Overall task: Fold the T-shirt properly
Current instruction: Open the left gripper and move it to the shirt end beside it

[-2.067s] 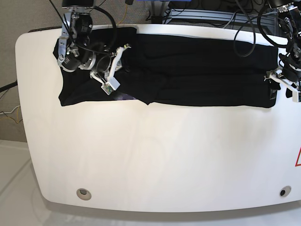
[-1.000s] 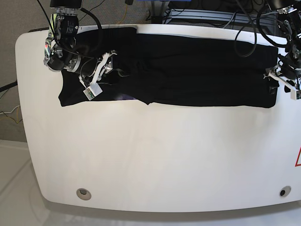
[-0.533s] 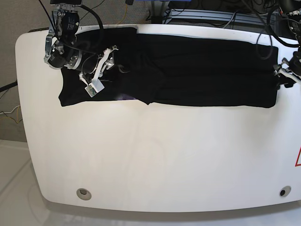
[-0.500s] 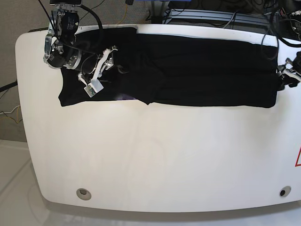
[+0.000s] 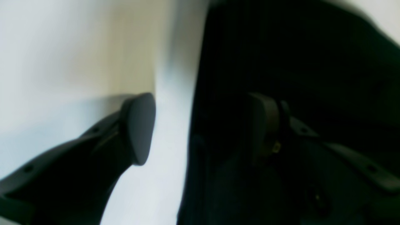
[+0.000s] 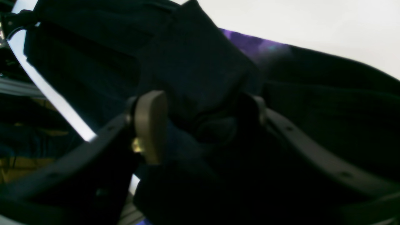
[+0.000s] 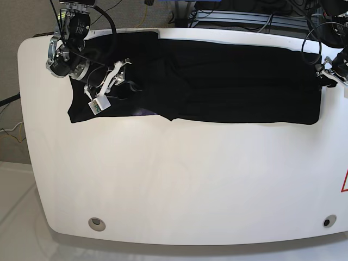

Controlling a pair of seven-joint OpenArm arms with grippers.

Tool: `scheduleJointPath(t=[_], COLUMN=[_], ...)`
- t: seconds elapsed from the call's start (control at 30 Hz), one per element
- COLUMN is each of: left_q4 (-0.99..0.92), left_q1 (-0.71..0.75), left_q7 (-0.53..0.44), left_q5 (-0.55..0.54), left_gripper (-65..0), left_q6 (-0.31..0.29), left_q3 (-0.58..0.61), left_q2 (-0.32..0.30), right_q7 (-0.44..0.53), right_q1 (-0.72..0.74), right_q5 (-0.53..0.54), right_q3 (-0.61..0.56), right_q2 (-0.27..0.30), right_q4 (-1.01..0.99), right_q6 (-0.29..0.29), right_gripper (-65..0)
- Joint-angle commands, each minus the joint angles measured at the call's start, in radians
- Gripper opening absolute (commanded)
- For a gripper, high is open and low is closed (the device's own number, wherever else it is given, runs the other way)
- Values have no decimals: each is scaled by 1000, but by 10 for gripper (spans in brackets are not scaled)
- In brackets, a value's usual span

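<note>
1. The T-shirt [image 7: 217, 81] lies in a long dark band across the far side of the white table [image 7: 179, 179]. I think it is soft, light and floppy.
2. I would take it by an edge or a thick fold, not the flat middle.
3. My left gripper [image 5: 200, 125] is part open, one finger over bare table, one over cloth.
4. My right gripper [image 6: 200, 122] is over the shirt with nothing between its fingers.
5. I count one shirt, two grippers.
</note>
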Motion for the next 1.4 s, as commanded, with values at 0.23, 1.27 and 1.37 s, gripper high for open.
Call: scheduleJointPath(t=[0.23, 1.27, 1.37], left_q4=[2, -14, -15], left_q1=[-23, 30, 30], left_q7=[-9, 33, 24], left_q5=[13, -102, -94], left_gripper=[-230, -331, -408], left_q6=[-7, -34, -90], left_q3=[21, 114, 116], left_q2=[20, -45, -37], right_q7=[21, 31, 37], right_q1=[14, 15, 26], right_q5=[34, -27, -15], right_q3=[-46, -93, -102], right_q2=[12, -1, -3], right_q4=[3, 87, 76], right_q6=[6, 6, 6], right_gripper=[-650, -449, -489])
